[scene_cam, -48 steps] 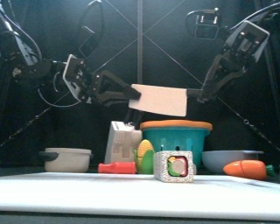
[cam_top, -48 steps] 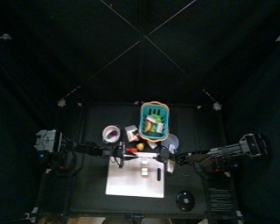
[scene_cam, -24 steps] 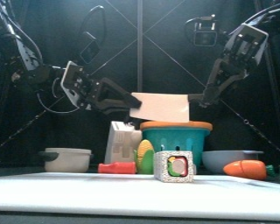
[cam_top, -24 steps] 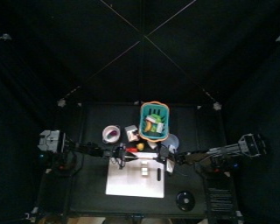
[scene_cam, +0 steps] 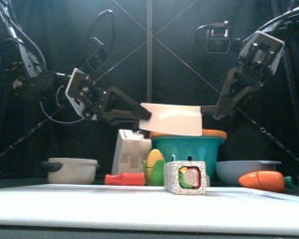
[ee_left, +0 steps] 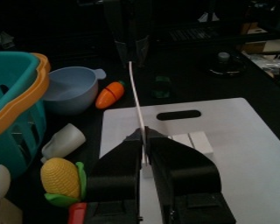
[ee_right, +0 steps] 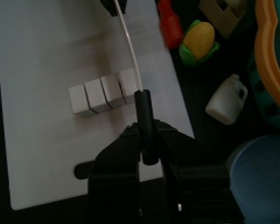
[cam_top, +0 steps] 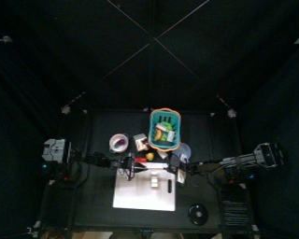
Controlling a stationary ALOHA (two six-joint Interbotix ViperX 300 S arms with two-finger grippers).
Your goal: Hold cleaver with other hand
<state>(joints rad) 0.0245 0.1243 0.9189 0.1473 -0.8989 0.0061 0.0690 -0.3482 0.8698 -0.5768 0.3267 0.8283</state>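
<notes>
The cleaver (scene_cam: 175,119), with a wide white blade and a black handle, hangs level in the air between both arms, above the white cutting board (cam_top: 149,192). My left gripper (scene_cam: 138,115) is shut on the blade's far end; the left wrist view shows the blade (ee_left: 136,101) edge-on between its jaws. My right gripper (scene_cam: 216,110) is shut on the black handle (ee_right: 140,109). In the top view the two grippers meet over the board's back edge, the left gripper (cam_top: 137,166) and the right gripper (cam_top: 177,168).
A teal basket (scene_cam: 187,149) with an orange rim stands behind the board. Around it are a white box (scene_cam: 131,149), corn (ee_left: 63,179), a small white jug, a carrot (scene_cam: 258,179) and grey bowls (scene_cam: 71,170). Small white cubes (ee_right: 98,94) lie on the board.
The cleaver has come down a little between the two grippers, and the left arm has shifted slightly. Both grippers keep their hold.
</notes>
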